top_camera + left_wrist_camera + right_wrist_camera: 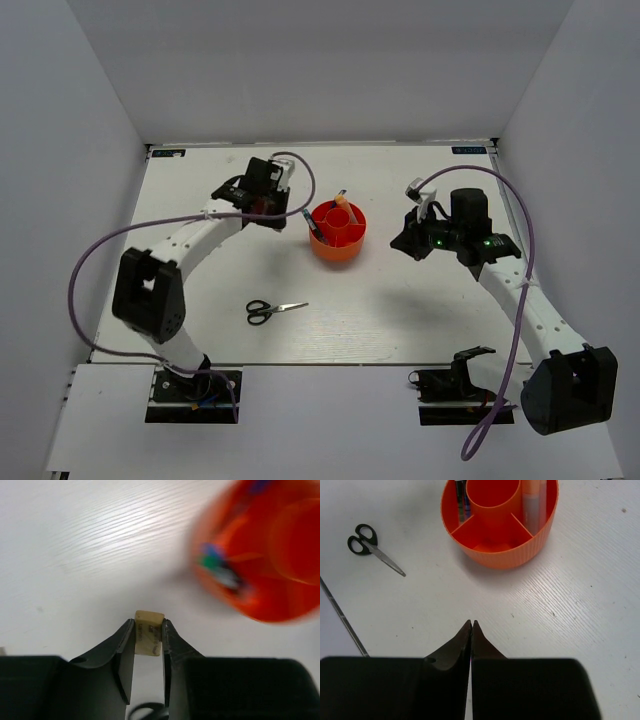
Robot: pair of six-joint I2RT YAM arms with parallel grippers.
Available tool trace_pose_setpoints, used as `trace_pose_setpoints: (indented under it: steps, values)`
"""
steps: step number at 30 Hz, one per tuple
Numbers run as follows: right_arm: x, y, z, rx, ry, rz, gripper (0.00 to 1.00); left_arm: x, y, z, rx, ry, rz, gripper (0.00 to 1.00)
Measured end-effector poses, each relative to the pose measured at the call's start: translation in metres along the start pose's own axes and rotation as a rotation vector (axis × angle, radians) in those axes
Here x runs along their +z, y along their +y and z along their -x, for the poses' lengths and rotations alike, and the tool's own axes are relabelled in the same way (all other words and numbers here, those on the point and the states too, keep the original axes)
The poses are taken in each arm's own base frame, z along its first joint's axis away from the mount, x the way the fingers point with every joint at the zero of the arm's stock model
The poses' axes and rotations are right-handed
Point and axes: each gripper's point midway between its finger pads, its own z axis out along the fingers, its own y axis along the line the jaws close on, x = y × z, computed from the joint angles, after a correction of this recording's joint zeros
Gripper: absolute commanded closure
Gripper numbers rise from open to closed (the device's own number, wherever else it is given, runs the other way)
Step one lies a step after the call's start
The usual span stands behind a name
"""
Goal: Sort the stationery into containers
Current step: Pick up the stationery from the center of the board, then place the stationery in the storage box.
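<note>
Sorting is unfinished: our left hand (148,624) pinches a small tan eraser (149,634) near the round orange-red plastic cup (335,253), probably to drop it inside. Our right hand (471,625) is closed and empty; black-handled scissors (275,310) lie on the white worktop (400,310).

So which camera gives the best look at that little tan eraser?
The left wrist view: the tan eraser sits close up, pinched in the left gripper. In the top view the arm hides it, and the right wrist view doesn't include it.
</note>
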Motion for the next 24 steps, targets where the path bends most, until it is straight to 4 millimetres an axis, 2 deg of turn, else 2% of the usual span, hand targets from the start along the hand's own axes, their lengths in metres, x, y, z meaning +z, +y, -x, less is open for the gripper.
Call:
trace_pose_setpoints:
  steps: [4, 7, 10, 13, 17, 21, 24]
  values:
    - [0.0, -0.01, -0.007, 0.014, 0.017, -0.05, 1.0, -0.061, -0.076, 0.026, 0.073, -0.184, -0.166, 0.96]
    - [0.001, -0.017, -0.01, 0.025, 0.029, -0.076, 0.98, -0.079, -0.11, 0.029, 0.102, -0.228, -0.246, 0.95]
    - [0.002, -0.021, -0.012, 0.035, 0.039, -0.09, 0.95, -0.073, -0.136, 0.021, 0.14, -0.203, -0.284, 0.94]
    - [0.001, -0.024, -0.013, 0.04, 0.04, -0.101, 0.95, -0.057, -0.164, 0.016, 0.186, -0.166, -0.308, 0.94]
    - [0.0, -0.026, -0.013, 0.045, 0.038, -0.109, 0.94, -0.037, -0.191, 0.018, 0.237, -0.146, -0.321, 0.93]
    - [-0.001, -0.029, -0.013, 0.05, 0.036, -0.115, 0.94, -0.027, -0.199, 0.028, 0.262, -0.162, -0.295, 0.93]
    - [-0.002, -0.03, -0.013, 0.053, 0.036, -0.118, 0.94, -0.028, -0.199, 0.036, 0.263, -0.188, -0.285, 0.93]
